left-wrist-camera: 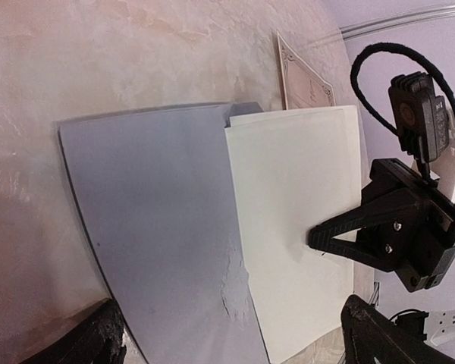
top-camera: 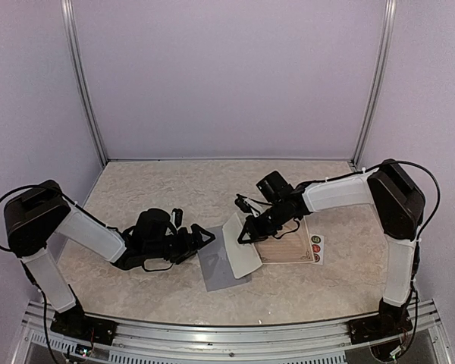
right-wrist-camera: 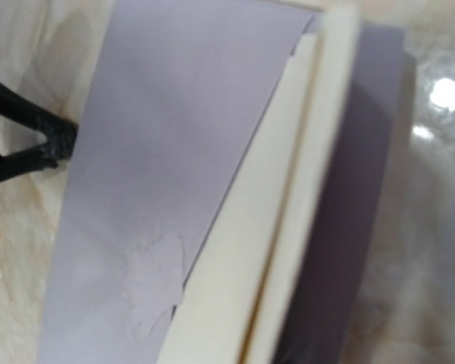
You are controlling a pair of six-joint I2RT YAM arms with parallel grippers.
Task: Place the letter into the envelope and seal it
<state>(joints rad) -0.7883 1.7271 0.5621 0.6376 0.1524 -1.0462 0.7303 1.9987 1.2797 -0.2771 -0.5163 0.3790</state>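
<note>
Grey-blue envelope (top-camera: 214, 269) lies flat at the near middle. The folded cream letter (top-camera: 243, 246), tilted up rightward, sits part-way inside it.

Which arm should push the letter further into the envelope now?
Right. The right gripper is shut on the letter, whose far end is tucked inside the envelope. The left gripper is open at the envelope's opposite edge, holding nothing.

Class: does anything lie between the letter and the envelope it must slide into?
Nothing visible does. The letter, pinched in the right gripper, has one edge tucked under the top layer of the envelope.
</note>
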